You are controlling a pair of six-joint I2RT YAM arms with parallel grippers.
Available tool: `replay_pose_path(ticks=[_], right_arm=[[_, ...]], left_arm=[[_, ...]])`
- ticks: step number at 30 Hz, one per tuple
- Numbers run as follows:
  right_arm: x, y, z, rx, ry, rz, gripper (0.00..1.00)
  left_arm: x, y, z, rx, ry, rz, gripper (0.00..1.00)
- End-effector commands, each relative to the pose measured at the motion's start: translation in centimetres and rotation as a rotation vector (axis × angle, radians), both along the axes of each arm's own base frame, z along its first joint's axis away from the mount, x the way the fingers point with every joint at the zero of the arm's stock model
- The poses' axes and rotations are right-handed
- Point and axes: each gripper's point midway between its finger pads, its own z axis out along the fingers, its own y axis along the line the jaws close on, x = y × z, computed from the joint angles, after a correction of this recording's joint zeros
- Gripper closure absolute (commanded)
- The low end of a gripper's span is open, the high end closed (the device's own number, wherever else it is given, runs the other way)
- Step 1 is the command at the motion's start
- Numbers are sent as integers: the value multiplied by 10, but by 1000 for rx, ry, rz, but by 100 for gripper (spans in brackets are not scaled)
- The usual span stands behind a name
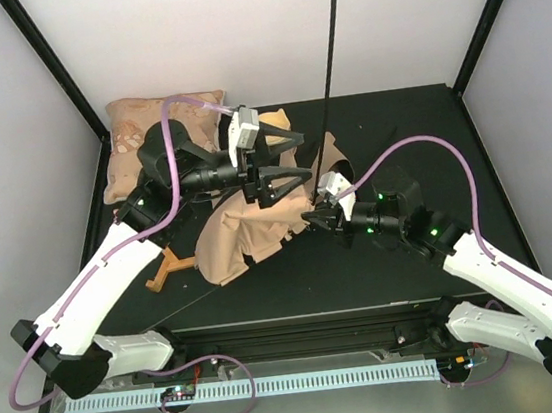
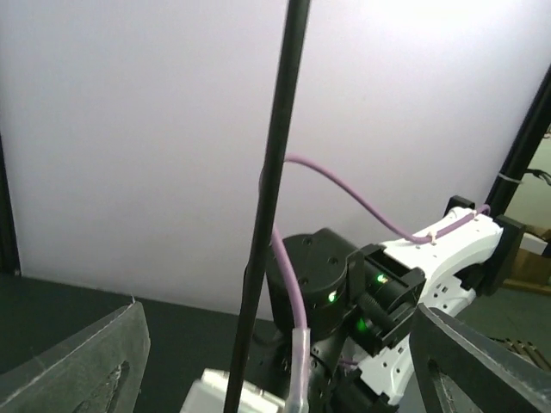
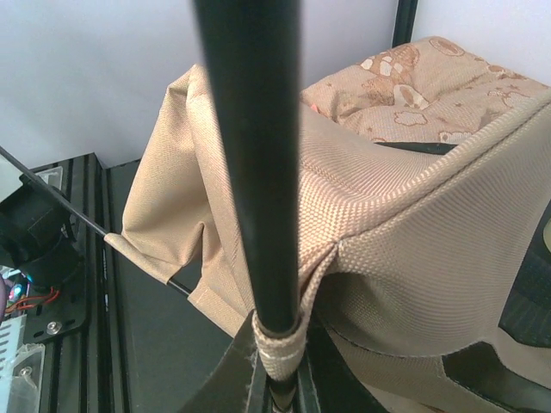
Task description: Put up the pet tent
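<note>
Top view, progress: We judge the job barely begun. The pet tent (image 1: 249, 235) lies as a crumpled tan heap in the middle of the table (image 1: 398, 131), and nothing stands as a frame.
Top view, pole: One black pole (image 1: 332, 69) rises steeply from the heap's right edge.
Top view, claws: The right gripper (image 1: 316, 217) is clamped on the pole's lower end. The left gripper (image 1: 302, 158) hangs over the heap, jaws spread.
Left wrist, claw: The fingers (image 2: 77, 366) stand wide and the pole passes between them untouched.
Right wrist, tent: Coarse tan weave, with the pole seated in a stitched loop (image 3: 280, 344). A second pole (image 3: 60, 202) lies at the left, and the pillow (image 3: 430, 82) is behind.
Left to do: We judge that the canvas must be raised and the poles joined.
</note>
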Motion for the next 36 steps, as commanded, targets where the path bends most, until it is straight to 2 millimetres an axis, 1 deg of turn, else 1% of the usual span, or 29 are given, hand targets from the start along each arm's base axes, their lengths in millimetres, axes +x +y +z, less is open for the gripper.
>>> replay_pose_path(ticks=[1,2,6,9,10,12,15,16,17,19,22,25,27,28,29,30,32,36], right_arm=[[-5,1,-19,-30,85,18,99],[-4,2,-19,-30,87,18,99],[-4,3,-18,-34,95,26,99],[-5,4,-20,-36,105,31,99],[-5,4,-20,-35,105,32,99],[-5,4,-21,-39,108,29,99],[-6,3,-23,-43,115,27,98],[-6,3,-23,-44,116,27,98],[-6,2,-23,-43,116,25,96],[-5,0,-23,-47,115,7,87],[-5,-7,-20,-34,88,-25,79],[-6,-16,-11,-14,50,-63,66],[-7,-22,-1,1,30,-90,54],[-7,-26,6,9,21,-110,47],[-7,-30,12,14,15,-131,43],[-8,-33,21,22,6,-139,41],[-12,-39,44,41,-6,-150,40],[-23,-48,103,90,-12,-146,40]], left_arm=[[-12,-8,29,-81,-83,-76,16],[-3,-15,22,-66,-68,-68,17],[5,-24,22,-67,-77,-60,22],[10,-30,22,-73,-80,-53,29],[10,-32,22,-75,-84,-54,36],[12,-33,22,-78,-86,-50,54],[16,-32,22,-78,-85,-28,88],[17,-32,22,-77,-86,-21,96],[18,-32,21,-73,-83,-11,98],[20,-31,19,-68,-78,8,99],[24,-29,16,-60,-67,34,98],[26,-27,14,-59,-57,52,98],[27,-26,9,-60,-40,57,99],[26,-25,8,-66,-37,58,99],[26,-24,4,-66,-28,58,98],[27,-24,2,-66,-24,57,98],[26,-24,-2,-66,-16,54,98],[25,-24,-8,-66,-3,50,98]])
